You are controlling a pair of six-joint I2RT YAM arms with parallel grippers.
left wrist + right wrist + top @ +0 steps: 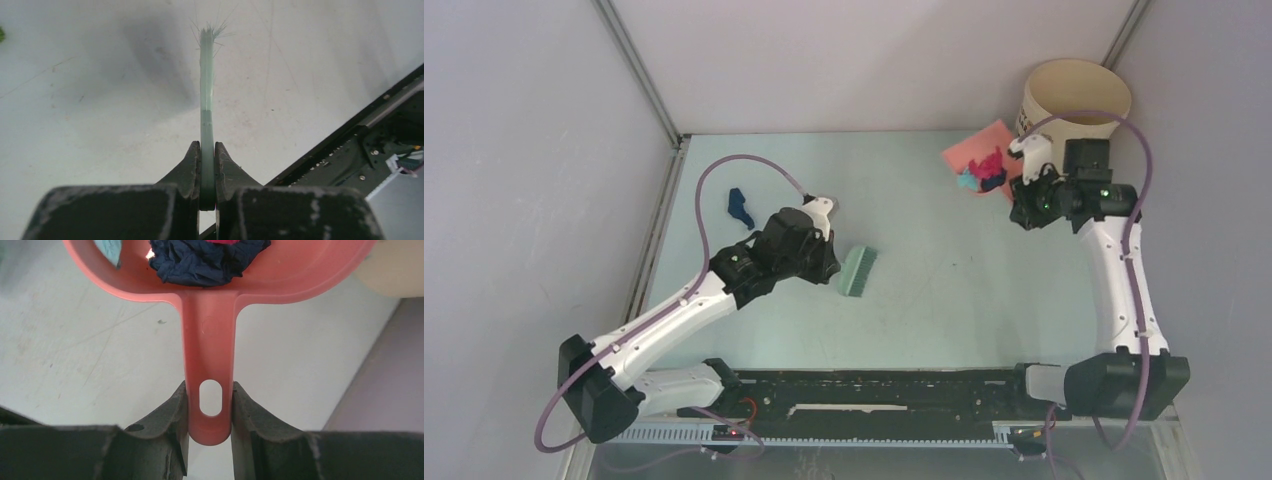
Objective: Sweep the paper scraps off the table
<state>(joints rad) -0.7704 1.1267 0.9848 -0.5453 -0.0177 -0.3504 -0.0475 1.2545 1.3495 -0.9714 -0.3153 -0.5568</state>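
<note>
My right gripper (1024,195) is shut on the handle of the pink dustpan (977,150), just left of the cream bucket (1076,95). Several paper scraps (984,172), magenta, teal and dark blue, lie in the pan. The right wrist view shows the gripper (210,405) pinching the dustpan handle (210,340), with a dark blue scrap (200,262) and a teal scrap (110,249) in the pan. My left gripper (829,262) is shut on the green hand brush (858,270) at mid-table; the left wrist view shows the brush (207,90) edge-on in the gripper (207,165). One dark blue scrap (741,207) lies on the table (924,260) at the far left.
Grey walls close the table at the back and both sides. The black rail (874,390) runs along the near edge and also shows in the left wrist view (380,130). A small green bit (1,34) sits at the left edge of the left wrist view.
</note>
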